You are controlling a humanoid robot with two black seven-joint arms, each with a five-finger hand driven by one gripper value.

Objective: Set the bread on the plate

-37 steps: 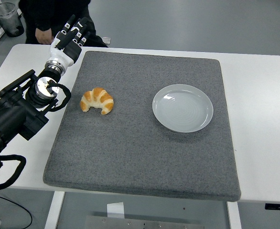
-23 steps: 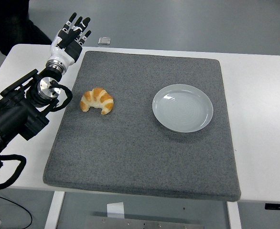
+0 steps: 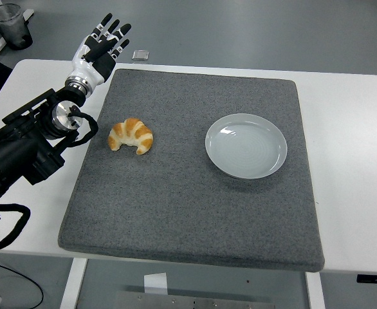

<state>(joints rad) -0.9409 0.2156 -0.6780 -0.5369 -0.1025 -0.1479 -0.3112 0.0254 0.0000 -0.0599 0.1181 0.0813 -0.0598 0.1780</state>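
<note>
From the head view, my left hand is raised over the far left corner of the table, just beyond the far left corner of the grey mat, with its fingers spread and nothing in them. My right arm does not show at all.

The croissant lies on the mat near its left edge, about midway between the far and near edges, its two tips pointing toward me. It is well apart from my hand. The plate sits empty on the right half of the mat, well apart from the croissant.

I judge that I am at the very start: the reach has not closed on anything yet, and the bread is untouched. The next move, as I see it, calls for bringing my hand back toward me and down over the croissant, fingers kept wide until they straddle its curved body, then closing gently (it is soft pastry and would crush or flake under a hard squeeze). After that comes a lift and a carry across the mat to the right, to the plate.

A dark cup stands beyond the table's far left corner.
</note>
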